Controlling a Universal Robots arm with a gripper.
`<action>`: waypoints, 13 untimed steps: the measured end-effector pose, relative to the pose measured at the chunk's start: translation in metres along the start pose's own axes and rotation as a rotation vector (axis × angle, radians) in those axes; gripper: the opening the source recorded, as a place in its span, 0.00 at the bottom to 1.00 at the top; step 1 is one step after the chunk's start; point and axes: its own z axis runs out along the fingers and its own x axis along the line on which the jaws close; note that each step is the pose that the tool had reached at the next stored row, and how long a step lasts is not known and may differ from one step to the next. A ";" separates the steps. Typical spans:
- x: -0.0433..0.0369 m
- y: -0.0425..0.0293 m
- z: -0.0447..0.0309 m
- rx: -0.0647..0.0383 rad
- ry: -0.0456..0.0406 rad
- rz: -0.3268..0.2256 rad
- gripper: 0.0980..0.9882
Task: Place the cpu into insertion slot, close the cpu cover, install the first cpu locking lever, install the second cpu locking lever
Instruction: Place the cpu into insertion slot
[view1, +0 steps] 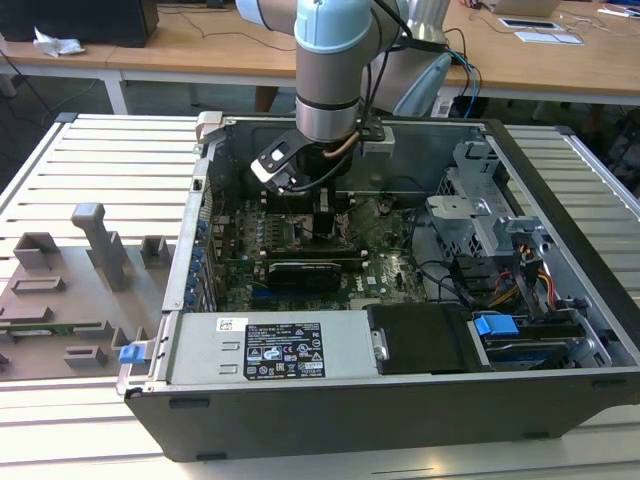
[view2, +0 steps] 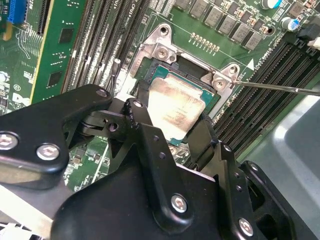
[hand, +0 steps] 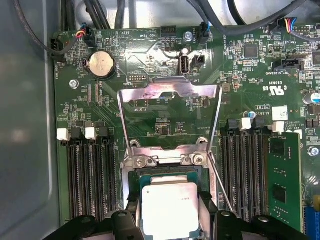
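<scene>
Toward the far wall of the open computer case (view1: 350, 420), the gripper (view2: 169, 125) was clamped on the cpu (hand: 169, 205), which sat within the insertion slot (hand: 132, 184) between two banks of memory slots (hand: 90, 185). The cpu cover (hand: 170, 91) lay swung open beyond it, and a thin locking lever (view2: 280, 87) angled out alongside. A long black card (view1: 310, 272) lay just nearer than the arm, with the drive cage (view1: 480, 220) on the exterior view's right.

Open desktop tower on a slatted table (view1: 100, 150).
The computer case (view1: 400, 420) lay on its side at the exterior view's centre with its green motherboard (view1: 240, 262) exposed. A silver power supply (view1: 200, 350) sat along its lower edge, and a grey fixture plate (view1: 60, 300) lay at the exterior view's left.
</scene>
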 end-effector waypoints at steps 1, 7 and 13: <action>0.0000 0.0000 0.0002 0.000 -0.0001 0.000 0.50; 0.0001 0.0016 0.0008 0.000 0.0000 0.000 0.50; 0.0001 0.0016 0.0012 0.000 0.0001 0.000 0.50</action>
